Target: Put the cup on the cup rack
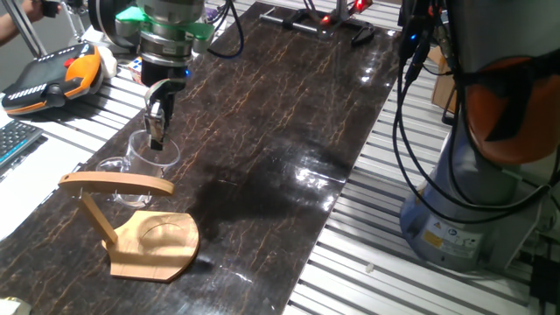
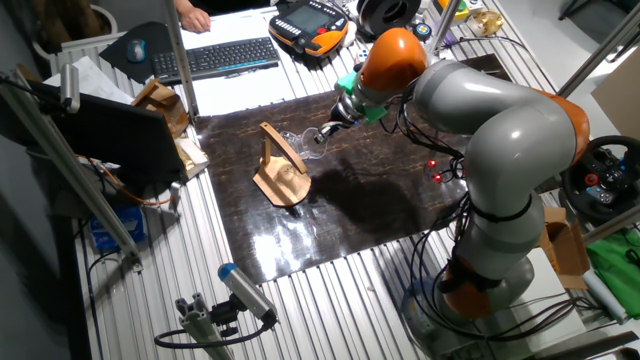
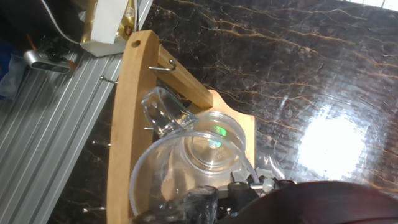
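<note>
Cup point(image 1: 149, 156) gripped at the rim, one finger point(image 1: 158, 118) inside the glass and the gripper point(image 1: 157, 131) clamped on its wall, holding it just above the dark marbled table point(image 1: 289, 131). Handle points toward the cup rack point(image 1: 140, 229). From the hand view, that loop handle point(image 3: 163, 111) sits right beside the rack's curved top bar point(image 3: 127, 118), near its small metal hooks point(image 3: 166, 67).
</note>
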Action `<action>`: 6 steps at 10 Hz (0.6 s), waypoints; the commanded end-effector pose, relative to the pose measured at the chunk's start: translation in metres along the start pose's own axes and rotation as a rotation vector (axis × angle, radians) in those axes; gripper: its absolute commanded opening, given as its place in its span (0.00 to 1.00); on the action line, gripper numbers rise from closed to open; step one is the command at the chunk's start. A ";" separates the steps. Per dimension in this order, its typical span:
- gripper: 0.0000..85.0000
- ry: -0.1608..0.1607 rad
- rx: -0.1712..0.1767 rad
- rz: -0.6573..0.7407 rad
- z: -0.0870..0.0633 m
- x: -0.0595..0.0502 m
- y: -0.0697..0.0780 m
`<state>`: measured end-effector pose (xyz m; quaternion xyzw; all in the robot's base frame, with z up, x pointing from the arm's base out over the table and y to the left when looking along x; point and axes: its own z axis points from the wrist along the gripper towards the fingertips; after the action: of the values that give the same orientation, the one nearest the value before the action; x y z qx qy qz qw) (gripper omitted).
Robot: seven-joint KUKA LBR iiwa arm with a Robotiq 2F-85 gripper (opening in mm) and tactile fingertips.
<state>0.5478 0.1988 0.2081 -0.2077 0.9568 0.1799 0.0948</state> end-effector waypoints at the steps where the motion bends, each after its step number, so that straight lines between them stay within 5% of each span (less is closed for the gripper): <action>1: 0.04 0.002 -0.001 0.000 0.000 0.000 0.000; 6: 0.04 0.009 -0.011 0.001 -0.004 0.001 -0.003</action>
<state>0.5478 0.1950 0.2101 -0.2089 0.9563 0.1843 0.0889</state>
